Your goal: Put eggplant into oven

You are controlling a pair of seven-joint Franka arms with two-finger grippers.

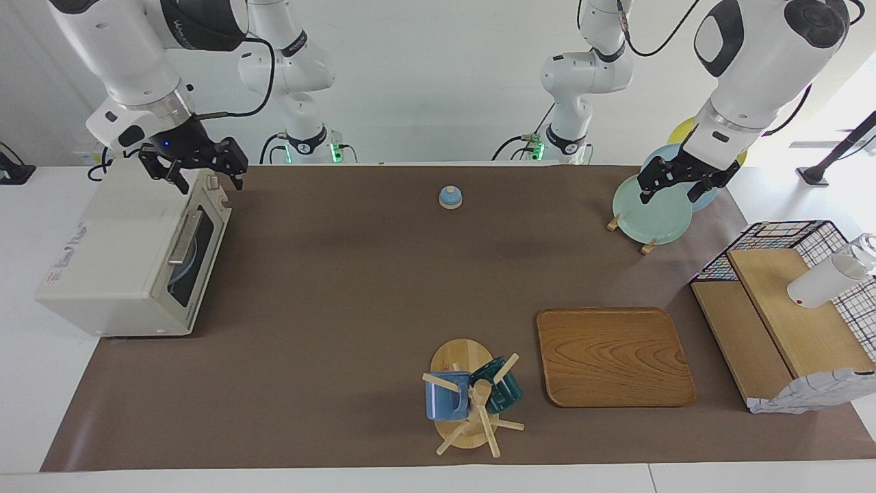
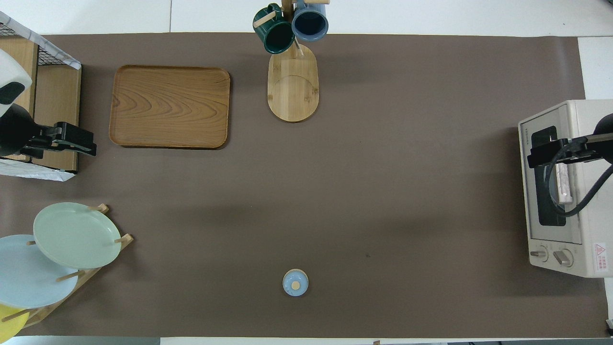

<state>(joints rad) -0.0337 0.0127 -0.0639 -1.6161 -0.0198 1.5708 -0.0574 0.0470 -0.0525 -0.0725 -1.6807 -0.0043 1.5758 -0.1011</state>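
Observation:
The cream-white oven (image 1: 116, 260) stands at the right arm's end of the table with its glass door and metal handle (image 1: 185, 239) shut; it also shows in the overhead view (image 2: 589, 191). Something pale blue shows dimly through the door glass. The eggplant is not in view. My right gripper (image 1: 205, 179) is open and empty, up in the air over the oven's front top edge (image 2: 541, 153). My left gripper (image 1: 671, 195) is open and empty, up in the air at the left arm's end (image 2: 79, 141).
A rack with a green plate (image 1: 653, 209) and other plates, a wooden tray (image 1: 612, 356), a mug tree with two mugs (image 1: 472, 397), a small blue bell (image 1: 450, 197), and a wire basket with wooden boards (image 1: 787, 308) stand on the brown mat.

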